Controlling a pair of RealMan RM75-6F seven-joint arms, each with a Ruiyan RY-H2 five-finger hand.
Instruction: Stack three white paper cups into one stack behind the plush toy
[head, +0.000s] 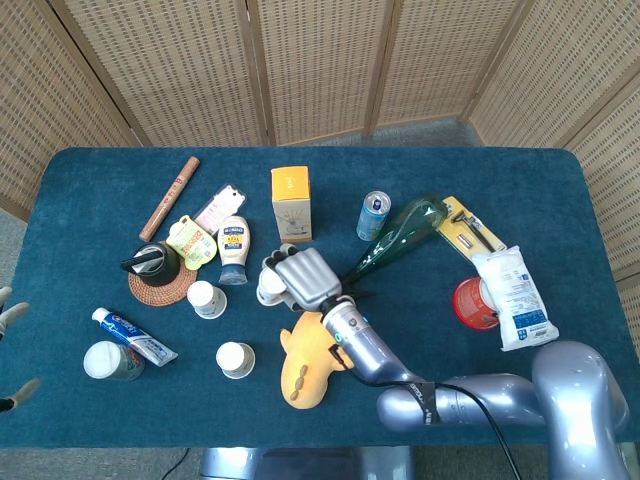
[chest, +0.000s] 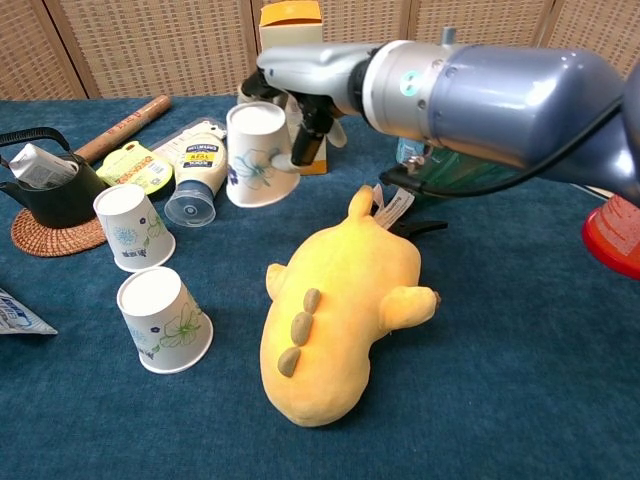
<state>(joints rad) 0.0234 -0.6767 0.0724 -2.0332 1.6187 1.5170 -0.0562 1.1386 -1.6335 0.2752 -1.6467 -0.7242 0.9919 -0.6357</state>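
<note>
My right hand (head: 300, 277) (chest: 312, 96) grips a white paper cup with a flower print (chest: 260, 156) (head: 267, 291). The cup is tilted, well above the cloth, beyond the head of the yellow plush toy (chest: 340, 300) (head: 305, 364). Two more white cups stand upside down left of the plush, one further back (chest: 132, 228) (head: 207, 299) and one nearer the front (chest: 163, 320) (head: 236, 360). Only fingertips of my left hand (head: 10, 318) show at the left edge of the head view, spread and holding nothing.
A mayonnaise bottle (chest: 196, 172) lies right beside the held cup. A black teapot (chest: 48, 185) on a woven coaster sits far left, an orange box (head: 290, 203) behind, and a green bottle (head: 398, 238), a can (head: 373, 215) and a red tub (head: 473, 302) to the right. Toothpaste (head: 133, 337) lies front left.
</note>
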